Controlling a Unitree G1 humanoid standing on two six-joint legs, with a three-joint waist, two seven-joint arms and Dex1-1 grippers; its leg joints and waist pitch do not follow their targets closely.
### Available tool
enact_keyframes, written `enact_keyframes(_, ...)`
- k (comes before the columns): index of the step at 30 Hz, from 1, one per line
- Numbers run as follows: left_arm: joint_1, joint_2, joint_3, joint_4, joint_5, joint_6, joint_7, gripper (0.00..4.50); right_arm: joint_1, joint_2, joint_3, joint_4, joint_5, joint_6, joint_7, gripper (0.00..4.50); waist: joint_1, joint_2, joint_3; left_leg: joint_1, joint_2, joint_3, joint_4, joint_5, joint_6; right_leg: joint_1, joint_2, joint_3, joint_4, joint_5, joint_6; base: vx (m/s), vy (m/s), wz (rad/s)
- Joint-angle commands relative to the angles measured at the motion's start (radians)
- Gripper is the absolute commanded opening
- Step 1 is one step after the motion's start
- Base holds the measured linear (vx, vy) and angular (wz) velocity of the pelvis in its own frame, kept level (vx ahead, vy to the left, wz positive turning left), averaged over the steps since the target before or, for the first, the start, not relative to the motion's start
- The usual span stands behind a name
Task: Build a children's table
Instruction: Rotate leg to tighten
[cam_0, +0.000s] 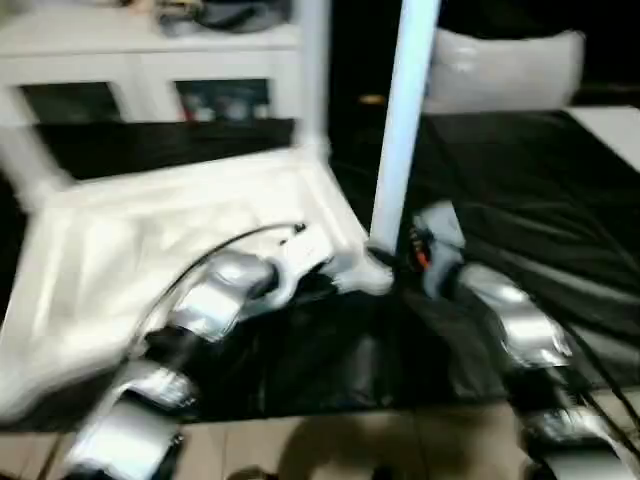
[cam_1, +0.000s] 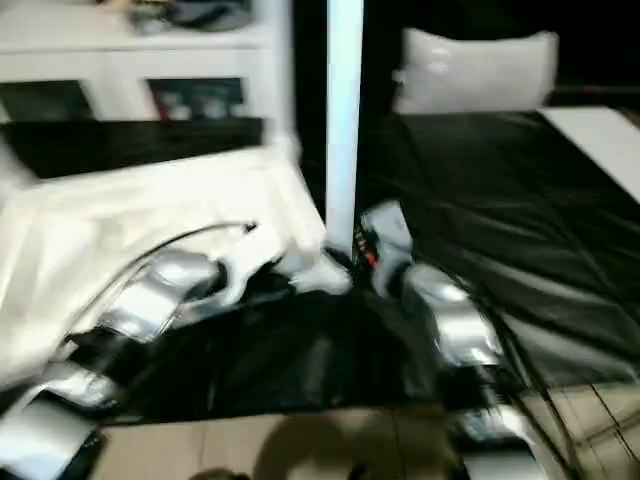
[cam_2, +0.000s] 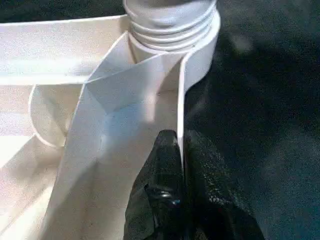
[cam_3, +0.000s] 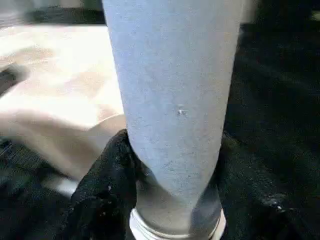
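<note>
Black sheeting underneath; the tabletop rim (cam_2: 150, 90) is pinched by the left hand (cam_2: 181, 150), a leg (cam_3: 175, 100) clasped by the right hand (cam_3: 172, 200), to be twisted home in its corner socket (cam_2: 200, 45) next.

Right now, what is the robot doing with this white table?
The robot is putting a leg on the children's table. The tabletop lies upside down on a black mat. The left gripper is pinched shut on the tabletop's rim beside a corner socket. The right gripper holds the upright leg near its lower end, where its threaded end sits at that socket. A second leg stands at the far corner.
</note>
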Motion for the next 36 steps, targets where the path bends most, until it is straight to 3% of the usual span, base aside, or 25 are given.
enact_keyframes(1,-0.037,-0.061,0.018,-0.048,-0.057,-0.009,0.036,0.0,-0.013,0.041,0.021,0.045,0.004,0.043,-0.064,1.91,-0.004,-0.021,-0.066,0.053,0.063,-0.042,-0.158,-0.764,-0.038,0.02,-0.037,0.08,0.007,-0.156,-0.063,0.0,0.0,0.0)
enact_keyframes(2,-0.05,-0.092,0.041,-0.041,-0.06,0.009,0.093,0.0,-0.028,0.073,-0.003,0.066,0.016,0.043,-0.118,1.91,-0.009,-0.05,-0.064,0.03,0.033,-0.054,-0.114,-0.673,-0.071,0.036,-0.086,0.085,-0.06,-0.411,-0.058,0.054,-0.038,-0.02)
enact_keyframes(3,-0.061,-0.126,0.057,-0.037,-0.056,0.019,0.154,0.0,-0.039,0.099,-0.007,0.085,0.016,0.031,-0.147,1.91,0.023,-0.058,-0.065,0.039,-0.01,-0.024,-0.034,-0.394,-0.03,-0.003,-0.132,0.102,-0.131,-0.733,-0.024,0.071,-0.065,-0.1)
enact_keyframes(4,-0.068,-0.147,0.066,-0.034,-0.053,0.024,0.192,0.0,-0.046,0.114,-0.007,0.097,0.014,0.022,-0.161,1.91,0.04,-0.062,-0.071,0.0,-0.003,-0.027,-0.031,-0.19,0.02,0.031,-0.142,0.109,-0.125,-0.746,-0.019,0.011,-0.061,-0.1)
enact_keyframes(5,-0.069,-0.155,0.067,-0.034,-0.05,0.025,0.204,0.0,-0.048,0.119,-0.005,0.102,0.013,0.018,-0.164,2.26,0.05,-0.049,-0.082,-0.024,0.012,-0.025,-0.059,-0.104,0.029,0.038,-0.106,0.099,-0.102,-0.578,-0.037,0.0,0.0,0.0)
enact_keyframes(6,-0.067,-0.164,0.062,-0.036,-0.041,0.025,0.218,0.0,-0.05,0.127,0.001,0.108,0.009,0.005,-0.166,2.47,0.049,-0.043,-0.087,-0.024,0.022,-0.027,-0.065,-0.084,0.028,0.036,-0.09,0.095,-0.086,-0.455,-0.061,0.0,0.0,0.0)
enact_keyframes(7,-0.066,-0.165,0.06,-0.037,-0.038,0.024,0.219,0.0,-0.05,0.128,0.002,0.109,0.008,0.002,-0.165,2.47,0.046,-0.033,-0.096,-0.023,0.032,-0.027,-0.063,-0.048,0.04,0.028,-0.071,0.093,-0.06,-0.217,-0.119,0.0,0.0,0.0)
enact_keyframes(8,-0.062,-0.166,0.053,-0.04,-0.023,0.029,0.222,0.0,-0.052,0.136,-0.001,0.113,0.002,-0.008,-0.174,2.64,0.044,-0.032,-0.099,-0.022,0.034,-0.027,-0.059,-0.027,0.05,0.028,-0.067,0.093,-0.047,-0.116,-0.15,0.057,-0.008,-0.04)
enact_keyframes(9,-0.057,-0.164,0.048,-0.042,-0.011,0.032,0.223,0.0,-0.053,0.14,-0.004,0.114,-0.002,-0.013,-0.177,2.72,0.044,-0.03,-0.098,-0.023,0.031,-0.023,-0.056,-0.011,0.08,0.032,-0.066,0.092,-0.039,0.004,-0.2,0.053,0.001,-0.03)
enact_keyframes(11,-0.055,-0.16,0.047,-0.041,-0.004,0.032,0.224,0.0,-0.052,0.141,-0.008,0.113,-0.002,-0.02,-0.178,2.9,0.047,-0.035,-0.092,-0.018,0.027,-0.014,-0.056,-0.065,0.109,0.037,-0.069,0.092,-0.047,0.015,-0.242,0.027,0.0,-0.01)
enact_keyframes(14,-0.045,-0.134,0.043,-0.045,0.007,0.031,0.228,0.0,-0.041,0.125,-0.025,0.108,-0.004,-0.054,-0.176,3.18,0.051,-0.033,-0.088,-0.015,0.031,-0.013,-0.061,-0.115,0.096,0.039,-0.07,0.09,-0.058,-0.082,-0.222,0.0,0.0,0.0)
enact_keyframes(19,-0.038,-0.108,0.033,-0.043,0.018,0.007,0.216,0.0,-0.025,0.098,-0.027,0.095,0.001,-0.082,-0.144,3.61,0.054,-0.035,-0.078,-0.006,0.035,-0.01,-0.068,-0.19,0.058,0.029,-0.069,0.092,-0.078,-0.238,-0.169,0.0,0.0,0.0)
enact_keyframes(21,-0.031,-0.08,0.023,-0.034,0.02,-0.03,0.183,0.0,-0.002,0.061,-0.031,0.063,0.02,-0.088,-0.077,3.7,0.058,-0.033,-0.078,-0.006,0.035,-0.012,-0.069,-0.192,0.056,0.031,-0.068,0.092,-0.079,-0.238,-0.157,0.0,0.0,0.0)
enact_keyframes(22,-0.029,-0.07,0.023,-0.03,0.02,-0.038,0.173,0.0,0.008,0.045,-0.031,0.048,0.029,-0.089,-0.045,3.96,0.06,-0.031,-0.077,-0.006,0.034,-0.01,-0.069,-0.194,0.062,0.029,-0.067,0.094,-0.079,-0.227,-0.15,0.0,0.0,0.0)
enact_keyframes(27,-0.015,-0.015,0.003,-0.005,0.022,-0.09,0.104,0.0,0.076,-0.078,-0.002,-0.049,0.056,-0.085,0.154,4.32,0.063,-0.029,-0.078,-0.01,0.035,-0.011,-0.065,-0.169,0.089,0.033,-0.065,0.092,-0.071,-0.146,-0.176,0.0,0.0,0.0)
enact_keyframes(28,-0.011,-0.006,-0.003,-0.003,0.022,-0.097,0.088,0.0,0.086,-0.101,0.004,-0.059,0.053,-0.091,0.183,4.44,0.064,-0.031,-0.078,-0.011,0.035,-0.011,-0.064,-0.165,0.093,0.036,-0.067,0.092,-0.069,-0.146,-0.179,0.0,0.0,0.0)
enact_keyframes(29,-0.007,0.006,-0.012,-0.003,0.023,-0.102,0.07,0.0,0.091,-0.123,0.006,-0.06,0.048,-0.098,0.204,4.44,0.065,-0.026,-0.077,-0.011,0.036,-0.011,-0.064,-0.162,0.093,0.033,-0.067,0.092,-0.069,-0.15,-0.183,0.0,0.0,0.0)
enact_keyframes(36,0.014,0.087,-0.075,0.003,0.029,-0.228,-0.088,0.0,0.084,-0.255,-0.003,-0.055,0.075,-0.114,0.378,4.47,0.073,-0.029,-0.074,-0.006,0.037,-0.012,-0.066,-0.202,0.087,0.031,-0.068,0.091,-0.078,-0.228,-0.175,0.0,0.0,0.0)
